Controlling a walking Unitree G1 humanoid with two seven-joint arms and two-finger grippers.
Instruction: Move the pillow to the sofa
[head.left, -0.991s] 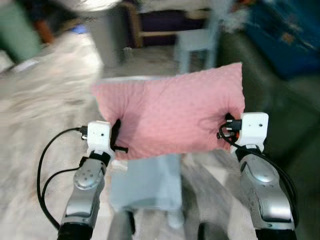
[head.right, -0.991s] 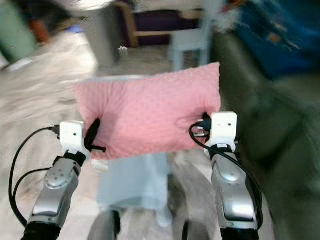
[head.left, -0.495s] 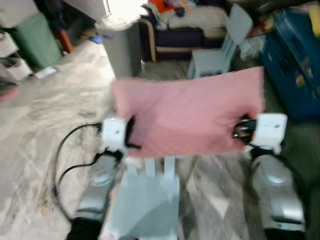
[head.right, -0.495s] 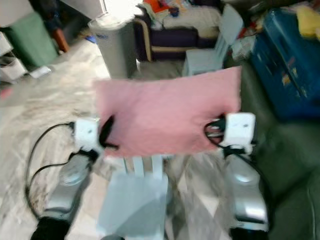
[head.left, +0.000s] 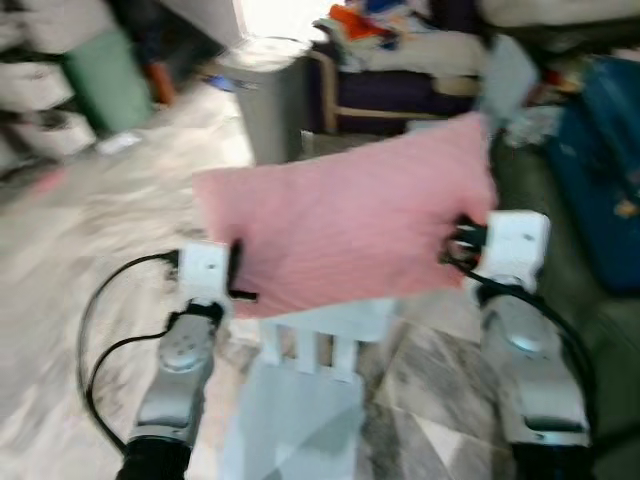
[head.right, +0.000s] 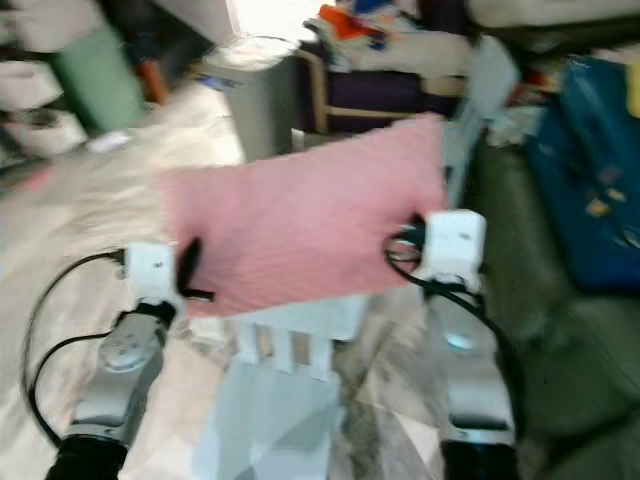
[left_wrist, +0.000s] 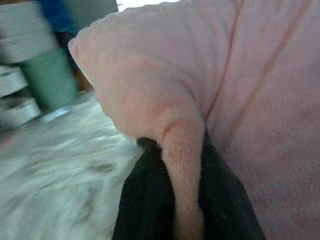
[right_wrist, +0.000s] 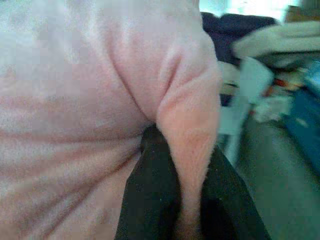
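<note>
A pink pillow hangs in the air in front of me, held flat between both arms. My left gripper is shut on its left edge; its black fingers pinch a fold of the pink fabric. On the pillow's right edge my right gripper is shut too, with a fold caught between its black fingers. A dark green sofa lies to my right, its seat edge beside my right arm.
A small pale blue chair stands right below the pillow. Ahead are a grey bin, a dark bench piled with clothes and another pale blue chair. A blue box sits on the right. Pale marble floor spreads left.
The camera has shifted and the scene slid in view; the pillow stays gripped at both edges. The blue chair below now shows more of its backrest slats.
</note>
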